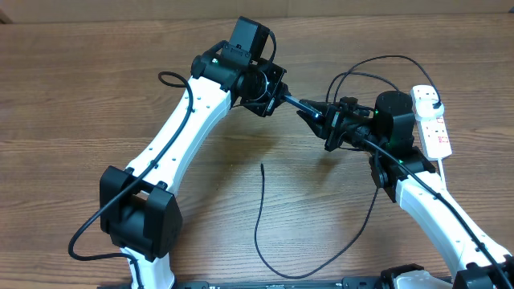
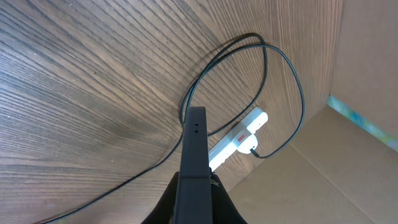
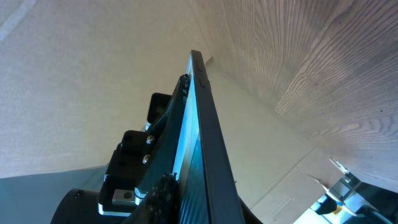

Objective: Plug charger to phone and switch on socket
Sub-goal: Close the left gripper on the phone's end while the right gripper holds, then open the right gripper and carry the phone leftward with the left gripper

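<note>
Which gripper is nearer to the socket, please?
Right. The right gripper is a short way from the socket; the left gripper lies farther off, at the far end of the phone.

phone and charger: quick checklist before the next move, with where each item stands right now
1. Phone held off the table: ok, the left gripper is shut on it.
2. Charger tip in the phone: not ok, it lies loose on the table.
3. A gripper free to fetch the tip: nearly ok, the right gripper is letting go of the phone.
4. Charger's other end at the socket: ok, it looks plugged in.
5. Socket switched on: cannot tell.
</note>
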Motion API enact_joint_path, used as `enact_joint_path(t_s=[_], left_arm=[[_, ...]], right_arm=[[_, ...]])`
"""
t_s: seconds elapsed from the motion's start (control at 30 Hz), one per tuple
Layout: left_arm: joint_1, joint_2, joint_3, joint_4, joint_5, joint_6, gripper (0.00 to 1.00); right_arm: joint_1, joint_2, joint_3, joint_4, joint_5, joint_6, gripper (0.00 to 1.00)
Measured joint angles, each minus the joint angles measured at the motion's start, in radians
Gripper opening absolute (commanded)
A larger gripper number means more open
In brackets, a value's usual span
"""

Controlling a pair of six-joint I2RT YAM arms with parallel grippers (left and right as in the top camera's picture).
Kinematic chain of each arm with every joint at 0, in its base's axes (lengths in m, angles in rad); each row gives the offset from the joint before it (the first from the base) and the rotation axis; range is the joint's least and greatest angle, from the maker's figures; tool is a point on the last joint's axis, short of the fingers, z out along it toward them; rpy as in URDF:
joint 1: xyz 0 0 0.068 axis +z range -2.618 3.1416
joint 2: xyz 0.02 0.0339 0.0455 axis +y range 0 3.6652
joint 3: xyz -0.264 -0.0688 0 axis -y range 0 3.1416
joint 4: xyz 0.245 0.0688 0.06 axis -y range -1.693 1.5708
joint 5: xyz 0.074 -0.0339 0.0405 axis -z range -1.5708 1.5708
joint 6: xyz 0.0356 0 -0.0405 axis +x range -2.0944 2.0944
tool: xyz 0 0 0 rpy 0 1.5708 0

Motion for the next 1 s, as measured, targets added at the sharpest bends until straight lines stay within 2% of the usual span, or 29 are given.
enact_joint_path(t_s=[0.1,0.2,0.3,0.53,0.6,1.0], left_arm=[[0.0,0.0,0.0,-0.001,0.0,0.0,0.04],[0.0,0.0,0.0,-0.003,0.0,0.0,0.04],[0.0,0.0,0.0,-0.007,-0.001,0.011,0.04],[-0.002,0.0,0.0,-0.015,-0.006,0.053,0.04],[0.001,0.0,0.0,-0.017,-0.007,0.058,0.04],[0.103,0.0,0.0,-0.03,0.035,0.168,0.04]], right_arm=[[0.0,0.0,0.0,-0.001,-0.001,0.0,0.2],[0.0,0.0,0.0,0.0,-0.001,0.0,0.27],[0.0,0.0,0.0,0.008,0.0,0.0,0.42],[0.0,0.0,0.003,0.016,0.0,0.0,0.9],[0.0,0.0,0.003,0.014,0.0,0.0,0.98],[0.0,0.0,0.003,0.013,0.0,-0.003,1.0]])
